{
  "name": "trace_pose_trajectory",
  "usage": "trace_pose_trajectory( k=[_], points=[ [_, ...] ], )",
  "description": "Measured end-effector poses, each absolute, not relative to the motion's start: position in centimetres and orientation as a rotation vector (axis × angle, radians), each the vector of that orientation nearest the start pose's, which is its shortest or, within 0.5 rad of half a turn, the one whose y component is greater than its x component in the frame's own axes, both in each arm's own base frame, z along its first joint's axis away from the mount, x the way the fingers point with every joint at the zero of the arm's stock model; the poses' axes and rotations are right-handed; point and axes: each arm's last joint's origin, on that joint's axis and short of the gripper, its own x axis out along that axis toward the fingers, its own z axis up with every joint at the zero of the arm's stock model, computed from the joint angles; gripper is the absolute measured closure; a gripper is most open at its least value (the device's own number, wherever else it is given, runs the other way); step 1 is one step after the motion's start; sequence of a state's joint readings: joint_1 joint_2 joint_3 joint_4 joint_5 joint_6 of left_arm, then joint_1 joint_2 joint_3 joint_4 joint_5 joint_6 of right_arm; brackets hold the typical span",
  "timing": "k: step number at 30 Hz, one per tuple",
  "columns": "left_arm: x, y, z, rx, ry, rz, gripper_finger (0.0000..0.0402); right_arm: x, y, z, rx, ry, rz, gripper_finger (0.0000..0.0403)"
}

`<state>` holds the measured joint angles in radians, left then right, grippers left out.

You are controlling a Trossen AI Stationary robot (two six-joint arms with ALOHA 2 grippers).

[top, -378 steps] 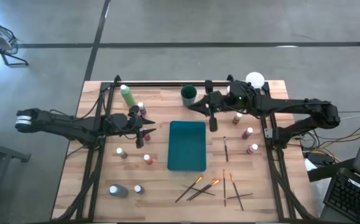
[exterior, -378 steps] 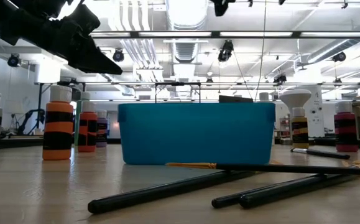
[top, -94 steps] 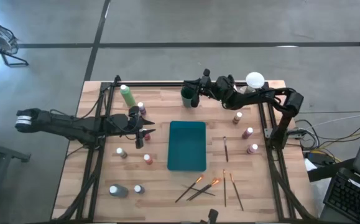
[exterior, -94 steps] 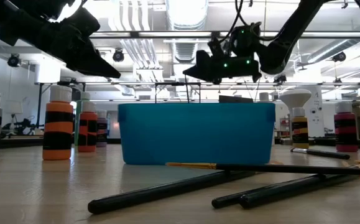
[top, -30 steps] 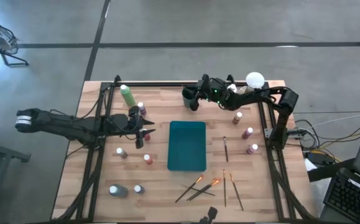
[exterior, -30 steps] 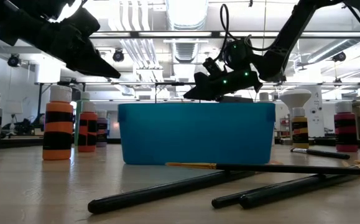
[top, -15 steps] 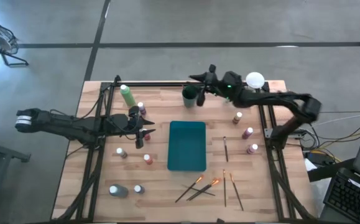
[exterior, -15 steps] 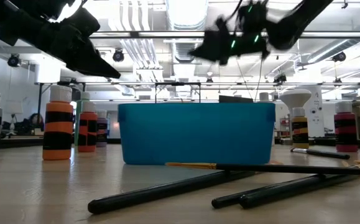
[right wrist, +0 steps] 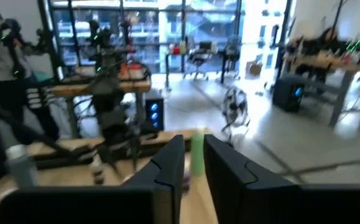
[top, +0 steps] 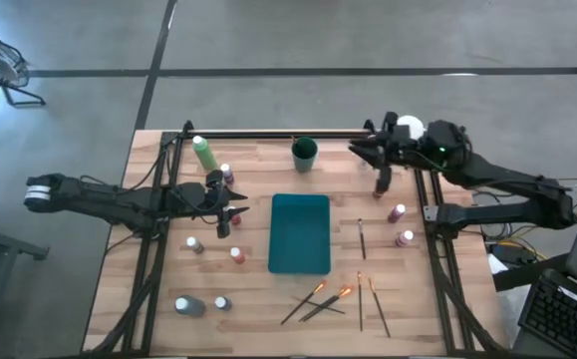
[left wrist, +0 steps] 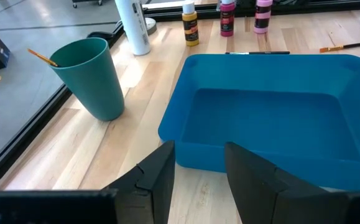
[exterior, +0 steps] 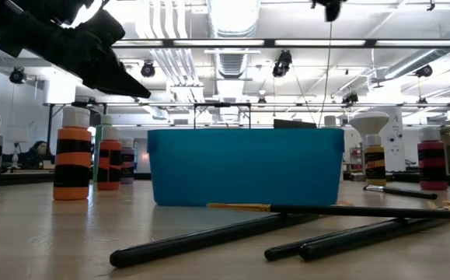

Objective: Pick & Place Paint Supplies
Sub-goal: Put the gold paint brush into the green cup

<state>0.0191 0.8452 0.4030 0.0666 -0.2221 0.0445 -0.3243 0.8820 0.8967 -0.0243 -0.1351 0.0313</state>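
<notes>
- Brushes (top: 320, 297) lie scattered at the lower middle of the high view, on the bare wood below the tray; one more brush (top: 363, 237) lies alone just right of the tray.
- Two grey bottles (top: 188, 306) sit at lower left, close together.
- An orange bottle (top: 236, 254) and another small bottle (top: 194, 243) stand left of the tray, apart from each other.
- At centre I see the teal tray (top: 300, 233) with nothing in it.
- Two reddish bottles (top: 398, 211) stand right of the tray, near the frame rail.
- My left gripper (top: 230, 206) hovers left of the tray's upper corner, pointed at it, jaws parted and empty; its wrist view shows the tray wall between the fingers (left wrist: 161, 180).
- The green cup (top: 304, 153) stands above the tray at upper middle; the left wrist view shows a brush tip (left wrist: 43, 57) sticking out of it.
- The tall green bottle (top: 203, 152) is at upper left of the table.
- My right gripper (top: 358, 150) is in the air at upper right, between the cup and the white dome (top: 409, 127), pointing left, jaws a narrow slit apart and holding nothing.
</notes>
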Motion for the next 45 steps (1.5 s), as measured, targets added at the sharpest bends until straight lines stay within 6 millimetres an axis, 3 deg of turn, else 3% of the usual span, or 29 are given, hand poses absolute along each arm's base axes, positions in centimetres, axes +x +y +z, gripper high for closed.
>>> trace_pose_trajectory(
  k=[7, 15, 23, 28, 38, 41, 45],
  points=[
    [18.1, 1.0, 21.5, 0.082, 0.380, 0.230, 0.0257, 15.2, -4.6, 36.9, 0.092, 0.091, -0.185, 0.0387],
    [18.1, 1.0, 21.5, 0.082, 0.380, 0.230, 0.0257, 13.6, -4.0, 37.3, 0.086, 0.070, -0.187, 0.0394],
    [18.1, 1.0, 21.6, 0.082, 0.375, 0.230, 0.0257, 13.5, -4.0, 38.4, -0.032, -0.031, -0.186, 0.0394],
    [18.1, 1.0, 21.6, 0.070, 0.373, 0.232, 0.0257, 13.0, -3.8, 40.1, -0.078, -0.208, -0.188, 0.0394],
    [18.2, 1.0, 21.7, -0.236, 0.323, 0.278, 0.0257, 12.8, -3.8, 40.7, -0.099, -0.270, -0.190, 0.0394],
    [18.3, 0.7, 21.7, -0.321, 0.332, 0.185, 0.0257, 13.1, -3.9, 40.6, -0.098, -0.262, -0.190, 0.0394],
    [18.8, -1.1, 23.0, -0.282, 0.345, -0.015, 0.0257, 13.3, -4.0, 40.5, -0.089, -0.253, -0.191, 0.0394]
  ],
)
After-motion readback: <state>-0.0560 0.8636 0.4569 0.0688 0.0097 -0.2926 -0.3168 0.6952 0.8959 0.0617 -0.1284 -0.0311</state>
